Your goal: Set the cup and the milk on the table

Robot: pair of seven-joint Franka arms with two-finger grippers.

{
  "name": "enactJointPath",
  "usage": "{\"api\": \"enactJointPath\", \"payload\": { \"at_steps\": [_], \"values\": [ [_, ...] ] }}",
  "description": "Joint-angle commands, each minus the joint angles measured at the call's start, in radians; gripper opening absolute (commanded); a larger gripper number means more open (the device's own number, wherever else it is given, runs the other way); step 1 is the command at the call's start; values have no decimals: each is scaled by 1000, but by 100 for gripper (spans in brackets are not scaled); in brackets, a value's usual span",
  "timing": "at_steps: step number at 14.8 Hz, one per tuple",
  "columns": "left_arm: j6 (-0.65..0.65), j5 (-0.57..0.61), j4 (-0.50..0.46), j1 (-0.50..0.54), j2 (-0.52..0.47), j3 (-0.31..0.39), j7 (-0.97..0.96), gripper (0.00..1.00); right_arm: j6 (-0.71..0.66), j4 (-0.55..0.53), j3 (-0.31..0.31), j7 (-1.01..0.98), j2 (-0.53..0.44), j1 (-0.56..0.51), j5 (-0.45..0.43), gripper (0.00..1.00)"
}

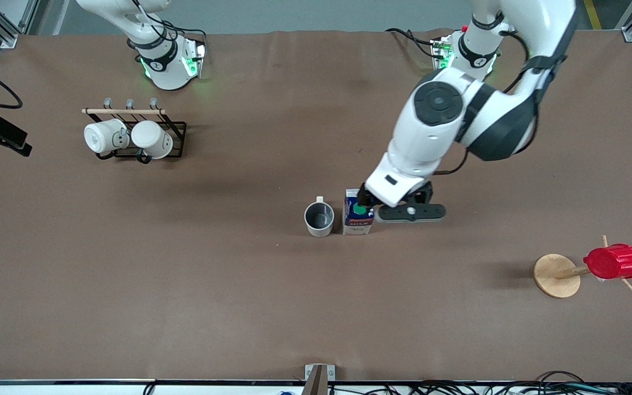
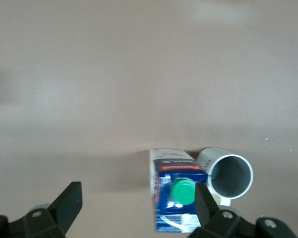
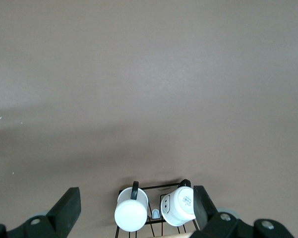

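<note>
The cup (image 1: 319, 219), cream-white with a grey inside, stands upright near the middle of the brown table (image 1: 184, 285). The milk (image 1: 357, 217), blue with a green cap, stands upright right beside it toward the left arm's end. My left gripper (image 1: 373, 201) is open just above the milk. In the left wrist view the milk (image 2: 176, 198) sits close to one finger (image 2: 207, 203) of the left gripper (image 2: 137, 208), with the cup (image 2: 230, 175) next to it. My right gripper (image 3: 136, 210) is open and empty high over the mug rack; it is at the left edge of the front view.
A black wire rack (image 1: 176, 140) with two white mugs (image 1: 129, 137) stands toward the right arm's end, near that arm's base. It also shows in the right wrist view (image 3: 153, 210). A red ribbed cup (image 1: 613, 261) hangs on a wooden stand (image 1: 556, 276) toward the left arm's end.
</note>
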Motion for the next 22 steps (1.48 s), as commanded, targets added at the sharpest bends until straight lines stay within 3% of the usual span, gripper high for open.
{"api": "enactJointPath", "payload": {
  "at_steps": [1, 5, 7, 9, 11, 15, 20, 22],
  "values": [
    [-48, -18, -46, 119, -71, -70, 71, 100, 15, -36, 5, -12, -33, -11, 24, 100],
    [-94, -42, -46, 255, -112, -147, 131, 100, 14, -36, 5, -12, -33, -11, 24, 100],
    [-135, -90, -46, 256, -153, -115, 210, 100, 15, -36, 5, -14, -33, -17, 24, 100],
    [-160, -153, -47, 205, -201, 0, 301, 100, 17, -36, 5, -14, -33, -16, 24, 100],
    [-191, -228, -47, 109, -238, 175, 390, 100, 18, -36, 5, -14, -31, -16, 24, 100],
    [-248, -256, -49, -12, -301, 377, 510, 100, 20, -36, 5, -14, -30, -17, 24, 100],
    [-333, -304, -46, -56, -378, 502, 651, 100, 20, -36, 5, -14, -31, -16, 24, 100],
    [-381, -308, -56, -47, -411, 511, 677, 100, 17, -36, 5, -14, -31, -16, 24, 100]
  ]
}}
